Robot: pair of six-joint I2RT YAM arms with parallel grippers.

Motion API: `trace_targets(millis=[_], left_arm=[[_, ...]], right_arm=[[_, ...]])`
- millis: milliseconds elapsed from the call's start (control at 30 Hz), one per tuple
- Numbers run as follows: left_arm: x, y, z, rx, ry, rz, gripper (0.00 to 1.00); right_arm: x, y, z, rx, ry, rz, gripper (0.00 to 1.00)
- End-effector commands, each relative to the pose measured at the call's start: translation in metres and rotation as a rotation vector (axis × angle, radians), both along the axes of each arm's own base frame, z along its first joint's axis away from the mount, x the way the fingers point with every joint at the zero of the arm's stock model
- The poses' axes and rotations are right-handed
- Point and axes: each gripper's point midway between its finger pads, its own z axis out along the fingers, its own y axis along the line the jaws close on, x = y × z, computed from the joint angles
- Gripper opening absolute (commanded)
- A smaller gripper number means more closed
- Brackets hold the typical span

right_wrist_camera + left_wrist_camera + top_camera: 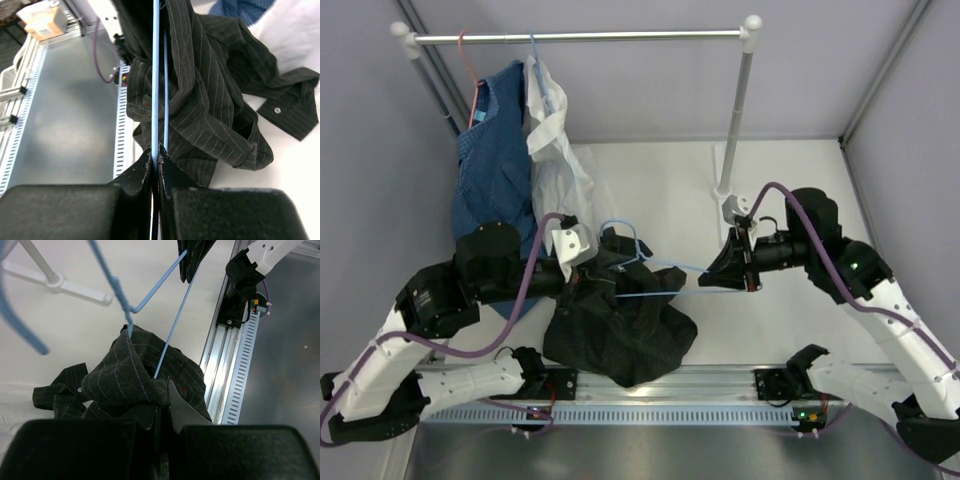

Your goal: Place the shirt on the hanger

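Note:
The black pinstriped shirt (620,335) hangs bunched between the two arms, its lower part resting on the table near the front rail. The thin light-blue wire hanger (672,268) lies roughly level, its left end threaded into the shirt and its hook (620,226) poking up beside the left wrist. My left gripper (582,270) is shut on a fold of the shirt (125,380), where the hanger (172,337) enters the cloth. My right gripper (720,277) is shut on the hanger's right end; in its wrist view the wire (155,75) runs from between the jaws into the shirt (215,90).
A clothes rack's rod (580,37) spans the back, with its right post (740,110) and foot (732,208) just behind my right gripper. On the rod hang a blue patterned garment (495,170) and a white shirt (555,150). An aluminium rail (670,385) runs along the front.

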Motion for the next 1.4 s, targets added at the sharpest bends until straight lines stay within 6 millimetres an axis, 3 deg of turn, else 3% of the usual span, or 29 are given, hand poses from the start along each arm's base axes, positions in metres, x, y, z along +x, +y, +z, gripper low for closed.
trace_targets(millis=[0,33,67,133,167,233,267,333,367,433,500,533,633,733,800,867,1000,1033,1233,1367], left_arm=[[0.003,-0.016,0.002,0.008,0.016,-0.032,0.00],[0.011,-0.016,0.002,0.015,0.019,0.013,0.00],[0.016,-0.017,0.003,0.017,0.022,0.037,0.00],[0.025,-0.022,0.005,0.025,0.032,0.070,0.00],[0.026,-0.024,0.005,0.026,0.038,0.070,0.00],[0.030,-0.029,0.011,0.013,0.045,0.087,0.00],[0.031,-0.031,0.013,0.007,0.043,0.088,0.00],[0.037,-0.036,0.021,-0.032,0.058,0.121,0.00],[0.043,-0.036,0.024,-0.045,0.052,0.156,0.00],[0.053,-0.040,0.036,-0.113,0.043,0.208,0.00],[0.069,-0.036,0.037,-0.150,0.044,0.314,0.00],[0.076,-0.037,0.044,-0.189,0.031,0.349,0.00],[0.105,-0.022,0.032,-0.199,0.035,0.555,0.00],[0.119,-0.015,0.018,-0.181,0.049,0.663,0.00],[0.116,-0.024,0.010,-0.162,0.063,0.622,0.00],[0.111,-0.032,0.006,-0.137,0.063,0.561,0.00],[0.077,-0.053,-0.003,-0.092,0.052,0.291,0.00],[0.053,-0.057,-0.006,-0.100,0.077,0.162,0.00],[-0.009,-0.042,-0.013,-0.140,0.079,-0.121,0.00],[-0.011,-0.032,-0.012,-0.160,0.063,-0.092,0.00]], right_arm=[[0.021,0.015,0.037,0.158,-0.112,-0.113,0.00],[0.025,0.014,0.056,0.235,-0.115,-0.177,0.00],[0.042,0.014,0.046,0.238,-0.103,-0.281,0.00],[0.041,0.010,0.056,0.316,-0.099,-0.355,0.00],[0.060,0.005,0.051,0.345,-0.112,-0.487,0.00],[0.054,-0.005,0.060,0.418,-0.132,-0.586,0.00],[0.070,-0.016,0.050,0.422,-0.141,-0.725,0.00],[0.061,-0.029,0.053,0.464,-0.135,-0.793,0.00],[0.071,-0.043,0.041,0.433,-0.119,-0.909,0.00],[0.064,-0.058,0.037,0.448,-0.079,-0.958,0.00],[0.067,-0.072,0.016,0.394,-0.055,-1.038,0.00],[0.065,-0.078,0.013,0.383,-0.060,-1.046,0.00],[0.047,-0.064,0.004,0.277,-0.134,-0.882,0.00],[0.011,-0.033,-0.004,0.174,-0.151,-0.590,0.00],[0.002,-0.023,-0.009,0.124,-0.143,-0.507,0.00],[-0.022,-0.013,-0.008,0.113,-0.125,-0.355,0.00],[-0.045,-0.006,-0.020,0.038,-0.111,-0.197,0.00],[-0.049,-0.006,-0.023,0.025,-0.108,-0.171,0.00],[-0.046,0.000,-0.018,0.048,-0.146,-0.151,0.00],[-0.038,0.011,0.013,0.200,-0.208,-0.176,0.00]])
